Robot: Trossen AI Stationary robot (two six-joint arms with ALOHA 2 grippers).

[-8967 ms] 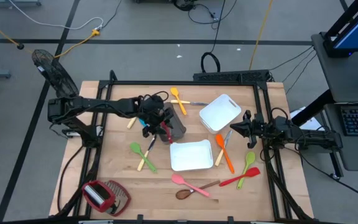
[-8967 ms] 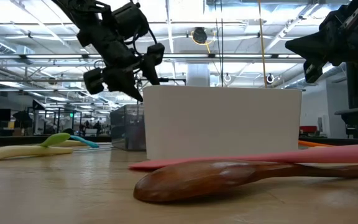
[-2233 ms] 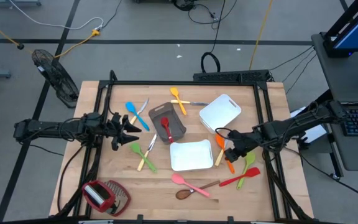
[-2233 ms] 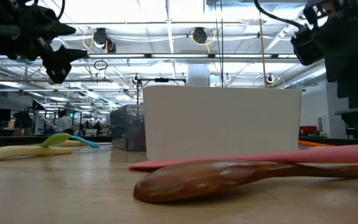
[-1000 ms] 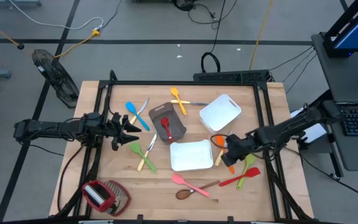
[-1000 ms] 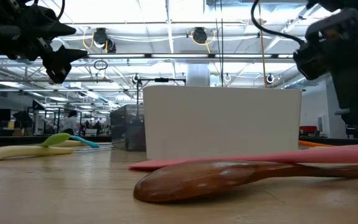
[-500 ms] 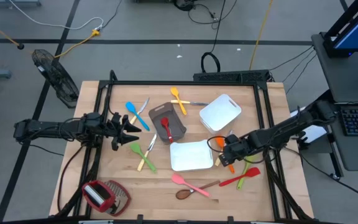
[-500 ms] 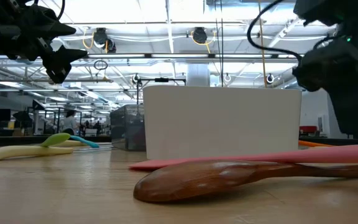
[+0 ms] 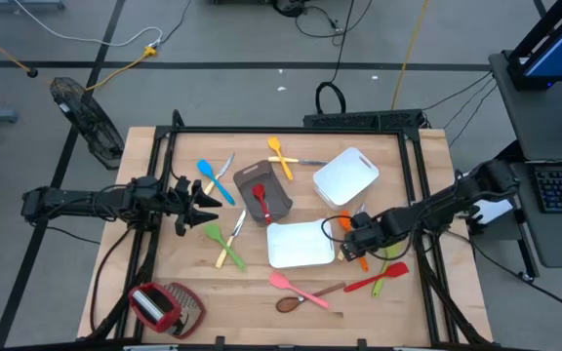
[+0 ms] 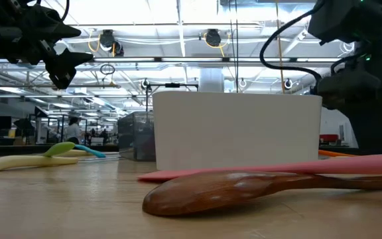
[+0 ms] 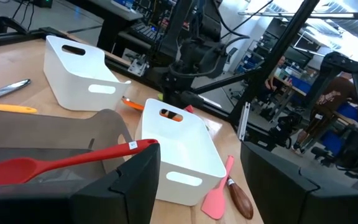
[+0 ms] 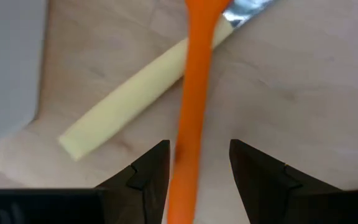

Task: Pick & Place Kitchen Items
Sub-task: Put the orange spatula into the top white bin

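Orange utensil [image 12: 191, 93]: lying flat on the table [image 9: 193, 273], handle running between the fingers of the right tool [image 12: 194, 168], crossed over a pale-handled knife [image 12: 135, 93]. Right tool: spread open, straddling the orange handle, not yet clenched; lowered close to the table, just beside the near white tray [image 9: 301, 244]. Judged a pre-grasp alignment, fingers set across the handle so that closing pinches it at its narrow width. Risk noted: knife touching the handle just ahead of the fingers, liable to be dragged or nudged on lift.

Left tool [image 9: 203, 207]: parked above the left side of the table, fingers apart, holding nothing. Ahead of it, a red spoon [image 11: 61, 163] resting in the grey bin [image 11: 104, 127], two white trays beyond.

Remaining utensils scattered loose on the table, among them pink spatula [image 9: 291, 285] and wooden spoon [image 9: 301, 300]. Task judged at an early stage.
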